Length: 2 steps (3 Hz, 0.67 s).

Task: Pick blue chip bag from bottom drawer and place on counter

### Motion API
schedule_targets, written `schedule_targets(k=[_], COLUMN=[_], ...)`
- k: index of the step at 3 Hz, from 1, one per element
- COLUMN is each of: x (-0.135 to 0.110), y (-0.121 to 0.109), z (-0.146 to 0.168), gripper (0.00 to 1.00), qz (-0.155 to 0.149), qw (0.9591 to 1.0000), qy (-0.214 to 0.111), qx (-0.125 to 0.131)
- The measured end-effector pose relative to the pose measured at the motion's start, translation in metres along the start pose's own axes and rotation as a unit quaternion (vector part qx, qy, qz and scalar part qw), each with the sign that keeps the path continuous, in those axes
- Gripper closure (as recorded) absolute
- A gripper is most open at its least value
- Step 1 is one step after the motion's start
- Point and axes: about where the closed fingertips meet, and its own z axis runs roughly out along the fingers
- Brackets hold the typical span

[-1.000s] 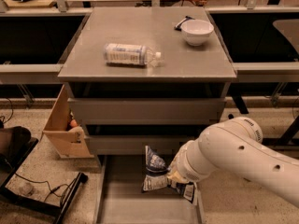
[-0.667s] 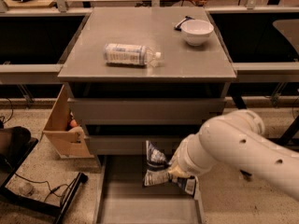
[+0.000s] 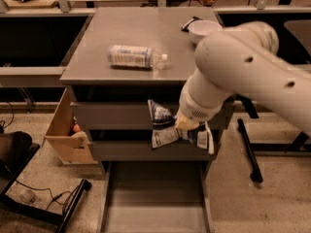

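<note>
Grey counter (image 3: 136, 23) carries a water bottle (image 3: 135, 56) lying on its side, with a cardboard box (image 3: 63, 130) beside the cabinet on the left. A second ago the blue chip bag (image 3: 163, 125) hung low over the open bottom drawer (image 3: 153, 198). Now it is up in front of the two shut drawer fronts, just under the counter's edge. Its long axis runs roughly left to right, and my gripper (image 3: 187, 125) is clenched on its crumpled middle. A white bowl (image 3: 204, 29) sits on the counter's right.
</note>
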Motion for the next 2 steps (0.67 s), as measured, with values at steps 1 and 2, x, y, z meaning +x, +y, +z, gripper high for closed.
schedule_targets(k=[1,2], x=[-0.032,-0.069], y=[-0.045,-0.097], z=[-0.043,-0.083], gripper=[1.0,1.0], qz=[-0.021,-0.024], qw=[0.9995,0.9983], qy=[0.019,0.014], qx=[0.014,0.05])
